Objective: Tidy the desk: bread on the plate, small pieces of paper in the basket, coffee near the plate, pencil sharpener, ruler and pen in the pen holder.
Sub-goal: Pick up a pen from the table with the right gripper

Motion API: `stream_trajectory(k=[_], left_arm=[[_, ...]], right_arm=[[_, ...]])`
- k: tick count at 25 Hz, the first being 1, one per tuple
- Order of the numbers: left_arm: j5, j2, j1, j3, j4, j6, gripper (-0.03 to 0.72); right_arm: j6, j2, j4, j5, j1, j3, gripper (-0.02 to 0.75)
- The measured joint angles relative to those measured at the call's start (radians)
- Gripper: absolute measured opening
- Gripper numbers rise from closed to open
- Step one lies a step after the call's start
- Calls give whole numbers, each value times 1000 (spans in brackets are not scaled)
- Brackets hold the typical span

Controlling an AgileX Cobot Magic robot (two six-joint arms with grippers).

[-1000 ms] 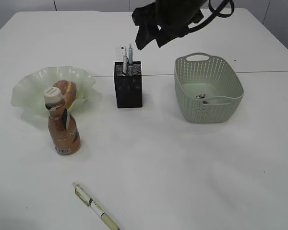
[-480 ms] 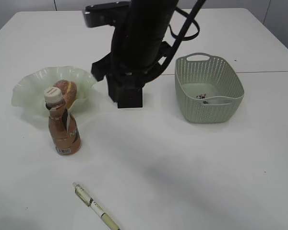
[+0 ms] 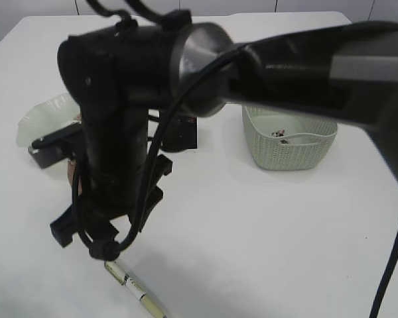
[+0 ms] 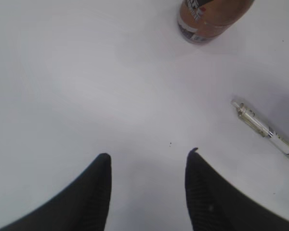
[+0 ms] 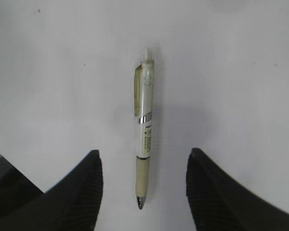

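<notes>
A cream-and-clear pen [image 5: 145, 130] lies on the white desk [image 3: 265, 238] at the front left [image 3: 136, 291]. My right gripper [image 5: 144, 153] is open, hanging over it with the pen's tip end between the fingers, not touching. In the exterior view the right gripper [image 3: 86, 242] points down just behind the pen. My left gripper [image 4: 148, 154] is open over bare desk, the coffee [image 4: 209, 19] ahead of it and the pen [image 4: 265, 132] to its right. The right arm hides the bread, most of the pen holder [image 3: 182, 136] and most of the plate [image 3: 36, 119]. Ruler and pencil sharpener are hidden.
The pale green basket [image 3: 288, 149] stands at the right with small pieces of paper [image 3: 278, 134] inside. The big black right arm [image 3: 205, 66] crosses the desk from the upper right to the front left. A thin sliver of the coffee [image 3: 73, 177] shows beside it.
The right arm has swung from above the pen holder at the back down to the front left, ending over the pen. Its jaws stayed open.
</notes>
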Motion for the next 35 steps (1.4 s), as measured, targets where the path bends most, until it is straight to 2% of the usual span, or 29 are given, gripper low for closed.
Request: stream_trajectory(k=[9,15,35], left_arm=[[5,0,0,0,2,0,367],[5,0,0,0,2,0,361],[11,0,0,0,2,0,341]], right_arm=[[29,39,10,-6,23,112,407],[44,70,55,-15,23,117,407],[149,126,34,-165,24,119,407]])
